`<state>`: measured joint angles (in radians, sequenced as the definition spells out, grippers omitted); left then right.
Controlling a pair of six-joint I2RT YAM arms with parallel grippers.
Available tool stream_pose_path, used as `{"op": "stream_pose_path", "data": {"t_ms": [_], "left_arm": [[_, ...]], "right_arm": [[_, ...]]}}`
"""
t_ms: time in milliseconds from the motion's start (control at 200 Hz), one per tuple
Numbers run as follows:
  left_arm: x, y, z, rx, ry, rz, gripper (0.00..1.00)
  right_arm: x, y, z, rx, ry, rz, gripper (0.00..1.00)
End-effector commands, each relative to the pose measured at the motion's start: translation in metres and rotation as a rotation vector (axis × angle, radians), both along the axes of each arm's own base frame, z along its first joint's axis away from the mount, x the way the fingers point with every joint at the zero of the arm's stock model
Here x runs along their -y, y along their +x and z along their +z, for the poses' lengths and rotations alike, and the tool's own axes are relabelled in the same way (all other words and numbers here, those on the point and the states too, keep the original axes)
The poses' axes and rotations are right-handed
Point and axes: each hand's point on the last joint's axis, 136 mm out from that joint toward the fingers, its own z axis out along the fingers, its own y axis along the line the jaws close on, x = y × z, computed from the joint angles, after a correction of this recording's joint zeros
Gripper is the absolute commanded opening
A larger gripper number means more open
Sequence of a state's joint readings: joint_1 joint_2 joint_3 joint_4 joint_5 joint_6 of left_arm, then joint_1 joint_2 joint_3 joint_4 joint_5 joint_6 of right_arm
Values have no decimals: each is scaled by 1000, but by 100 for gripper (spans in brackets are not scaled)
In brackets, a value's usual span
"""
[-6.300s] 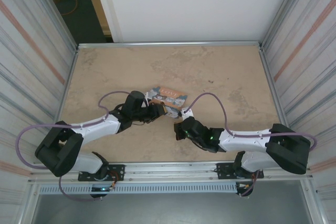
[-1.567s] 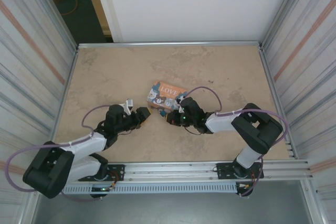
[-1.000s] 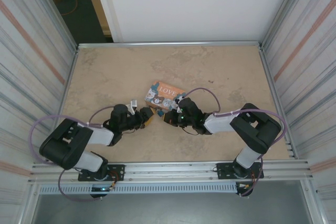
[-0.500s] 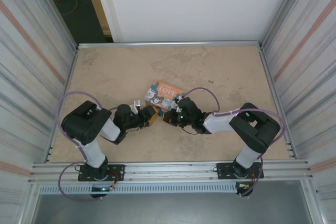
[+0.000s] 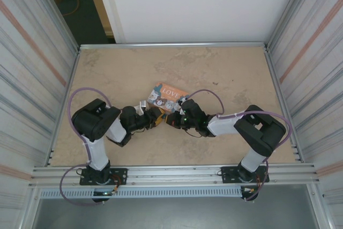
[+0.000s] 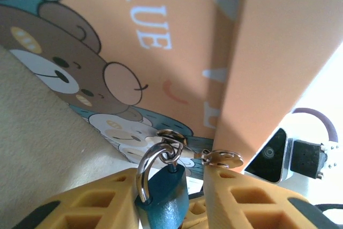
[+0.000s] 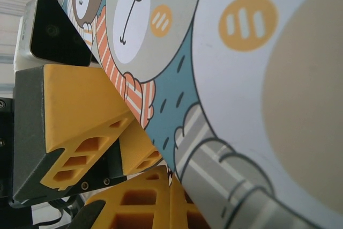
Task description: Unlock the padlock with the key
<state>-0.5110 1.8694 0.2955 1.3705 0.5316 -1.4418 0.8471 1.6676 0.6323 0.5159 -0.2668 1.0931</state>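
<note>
Padlock (image 6: 162,197): teal, shackle upright through the LOVE tin's (image 6: 177,52) hasp, between left gripper (image 6: 170,183) fingers; clamping unclear. Right gripper (image 5: 172,121) faces it directly opposite; grip indeterminable.

Count it off: one teal padlock (image 6: 161,199), one key (image 6: 222,158), one cartoon-bear tin (image 5: 169,95), and two yellow-fingered grippers in play, the left gripper (image 5: 155,117) and the right gripper (image 5: 172,120).

The near side of the tin (image 5: 170,94) was blocked by the left gripper (image 5: 157,117), its jaws filled by the padlock (image 6: 161,199), and the right gripper (image 5: 172,120); the table (image 5: 225,73) beyond was left open.
</note>
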Motion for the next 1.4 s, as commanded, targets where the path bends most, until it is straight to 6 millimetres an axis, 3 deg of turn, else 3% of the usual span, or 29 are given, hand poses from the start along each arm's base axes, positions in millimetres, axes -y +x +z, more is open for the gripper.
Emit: {"op": "stream_pose_path", "data": {"t_ms": [0,356,696,1172,1398], "left_arm": [[5,4,9,43,-24,-8,31],[2,4,12,70,1,3,5],[0,-1,27,60,83,2,0],[-17,-18,63,-7,227,16,0],[-16,-25,74,-44,244,-10,0]], "right_arm": [[-12,-4,6,-33,40,22,0],[-6,-6,13,-4,39,21,0],[22,-19,21,123,-136,96,33],[39,-36,82,604,-445,268,59],[44,-41,115,886,-565,291,65]]}}
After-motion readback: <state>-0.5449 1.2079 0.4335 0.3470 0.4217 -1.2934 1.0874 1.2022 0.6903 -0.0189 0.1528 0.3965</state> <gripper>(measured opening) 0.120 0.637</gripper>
